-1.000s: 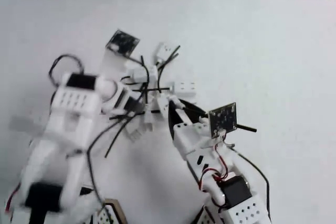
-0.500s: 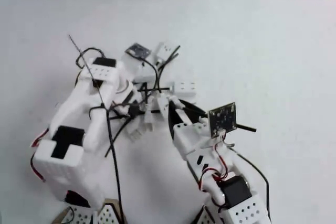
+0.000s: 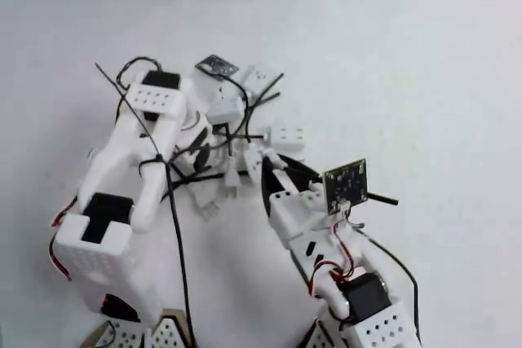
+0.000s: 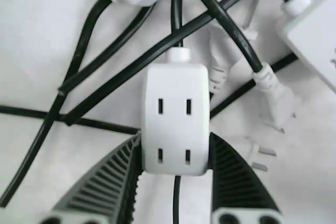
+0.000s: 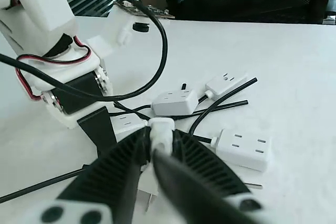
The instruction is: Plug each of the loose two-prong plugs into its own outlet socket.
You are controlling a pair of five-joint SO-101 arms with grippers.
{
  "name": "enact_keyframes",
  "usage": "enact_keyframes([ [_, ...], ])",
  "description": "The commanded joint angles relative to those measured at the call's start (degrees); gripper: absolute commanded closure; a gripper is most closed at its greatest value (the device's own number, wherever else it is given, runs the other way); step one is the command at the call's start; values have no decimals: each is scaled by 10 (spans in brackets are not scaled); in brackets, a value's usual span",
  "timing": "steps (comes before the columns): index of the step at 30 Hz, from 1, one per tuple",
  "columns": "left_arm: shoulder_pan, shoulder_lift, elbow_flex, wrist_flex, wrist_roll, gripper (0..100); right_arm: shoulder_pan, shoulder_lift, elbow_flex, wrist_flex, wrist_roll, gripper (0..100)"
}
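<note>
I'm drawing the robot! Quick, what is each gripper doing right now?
Left gripper: closed on the outlet block.
Right gripper: closed on a white plug.

Bright diffuse light; white table nr glare, faint soft shadows by cords, bkgd room dark

Outlet socket between left end effector's fingers, over crossed cords, loose plug just beside.
</note>
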Motion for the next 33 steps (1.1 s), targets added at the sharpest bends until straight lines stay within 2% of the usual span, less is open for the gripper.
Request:
enact_keyframes([
  [1,6,-14,-29,28,-6,978,8,-7,-3,-10,-4,981],
  [6,7,-124,49,25,-23,978,34,-11,-3,-14,-3,981],
  [10,5,-256,174,-3,-49,978,35,-12,-3,-14,-4,981],
  [15,2,-364,361,-80,-83,978,34,-8,-3,-14,-2,981],
  [21,0,-378,506,-192,-127,974,-3,-7,-5,7,18,981],
  [23,0,-384,526,-207,-126,928,-16,-7,-4,12,28,981],
  [26,-13,-388,518,-191,-121,784,-22,-7,-4,12,33,981],
  [29,-68,-428,497,-180,-90,659,-22,-7,-4,17,49,981],
  [33,-114,-535,505,-170,-69,618,-22,-7,-5,24,57,981],
])
